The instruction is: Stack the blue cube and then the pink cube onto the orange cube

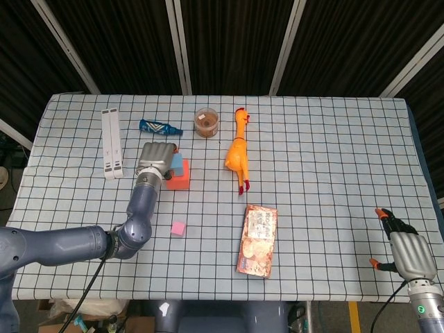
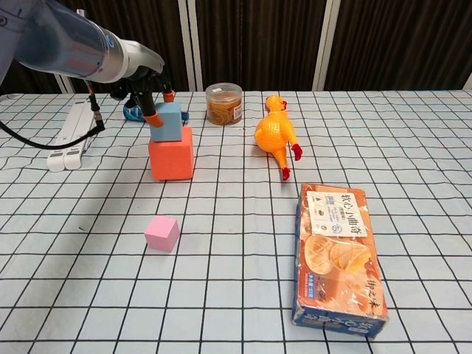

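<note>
Hiding blue cube (image 1: 178,165): left hand (image 1: 157,157)

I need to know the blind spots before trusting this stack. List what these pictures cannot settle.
- Left hand on blue cube: head view, the hand covers the contact; chest view shows fingertips only.
- Whether the blue cube sits flat on the orange cube: head view, hand overlaps it.
- Right hand: head view only, seen from behind.
- Jar label: too small.
</note>
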Robot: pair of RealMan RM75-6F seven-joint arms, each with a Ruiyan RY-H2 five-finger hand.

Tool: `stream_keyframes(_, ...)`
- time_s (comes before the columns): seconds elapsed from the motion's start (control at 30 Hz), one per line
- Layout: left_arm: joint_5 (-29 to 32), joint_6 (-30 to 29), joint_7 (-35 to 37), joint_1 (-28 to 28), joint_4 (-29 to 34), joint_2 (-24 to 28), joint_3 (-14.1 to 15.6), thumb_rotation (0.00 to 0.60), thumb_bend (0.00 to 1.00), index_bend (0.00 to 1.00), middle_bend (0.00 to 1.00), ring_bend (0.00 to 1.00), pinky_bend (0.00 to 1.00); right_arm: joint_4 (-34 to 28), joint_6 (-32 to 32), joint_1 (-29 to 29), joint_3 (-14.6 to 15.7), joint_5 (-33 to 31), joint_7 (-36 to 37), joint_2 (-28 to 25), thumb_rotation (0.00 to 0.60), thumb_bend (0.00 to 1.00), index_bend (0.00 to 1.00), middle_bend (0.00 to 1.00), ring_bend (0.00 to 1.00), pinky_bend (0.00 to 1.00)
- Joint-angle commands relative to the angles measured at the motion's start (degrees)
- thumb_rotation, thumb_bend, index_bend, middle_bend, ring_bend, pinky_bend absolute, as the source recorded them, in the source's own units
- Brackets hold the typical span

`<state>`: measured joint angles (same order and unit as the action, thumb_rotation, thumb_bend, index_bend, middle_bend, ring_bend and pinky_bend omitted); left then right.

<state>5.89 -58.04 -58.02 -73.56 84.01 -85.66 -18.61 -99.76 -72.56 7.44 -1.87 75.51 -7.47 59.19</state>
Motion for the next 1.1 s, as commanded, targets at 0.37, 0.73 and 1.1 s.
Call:
stream_keyframes(0.37, 0.84, -1.37, -1.05, -0.19, 4.23, 3.14, -0.18, 0.6, 0.4, 0.28, 0.91, 0.73, 0.82, -0.85, 0.51, 0.3, 0.06, -0.28, -0.42, -0.42, 0.6, 0.13, 0.05, 0.09, 0.19, 0.24)
stream_keyframes(0.73, 0.74, -2.2, -0.98, -0.09, 6.58, 4.45, 0.24, 0.6, 0.4, 0.29, 0.91, 0.73, 0.82, -1.65, 0.09, 0.1, 0.08, -0.28, -0.32, -0.94, 0.6, 0.13, 0.05, 0.09, 0.19, 0.24)
stream_keyframes(1.1, -0.91, -2.16, -0.27, -0.45, 6.12, 3.2, 0.87, 0.6, 0.4, 0.31, 0.91, 0.73, 0.82, -1.28, 0.15, 0.16, -0.04, -0.61, -0.16, -0.83, 0.6, 0.13, 0.05, 0.09, 0.19, 0.24)
